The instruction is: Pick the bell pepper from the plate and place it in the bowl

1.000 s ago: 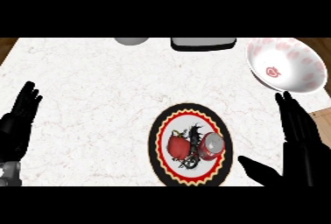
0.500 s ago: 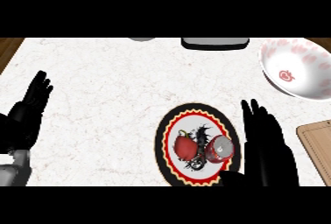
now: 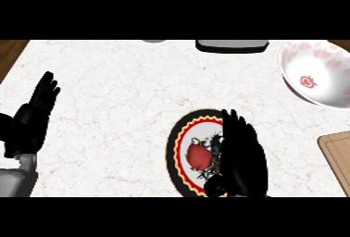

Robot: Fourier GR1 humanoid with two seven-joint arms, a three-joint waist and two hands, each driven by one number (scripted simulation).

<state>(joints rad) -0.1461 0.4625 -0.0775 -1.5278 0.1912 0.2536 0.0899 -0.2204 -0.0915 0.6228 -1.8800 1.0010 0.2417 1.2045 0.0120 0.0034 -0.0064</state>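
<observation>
A red bell pepper (image 3: 198, 156) lies on a black plate (image 3: 179, 139) with a red and yellow rim, low in the head view. My right hand (image 3: 240, 159) hovers over the plate's right half, fingers straight and pointing away, just right of the pepper and hiding part of the plate. The white bowl (image 3: 320, 74) with red markings sits at the upper right, partly cut off by the edge. My left hand (image 3: 33, 118) rests open at the left edge, fingers up, far from the plate.
A wooden board (image 3: 336, 159) shows at the right edge below the bowl. A dark tray-like object (image 3: 231, 46) and a small grey item (image 3: 154, 41) sit at the counter's far edge. Wood floor shows at the upper left corner.
My right hand has moved left, from beside the plate to over its right half. The view has shifted, so the plate and bowl appear lower and further right.
</observation>
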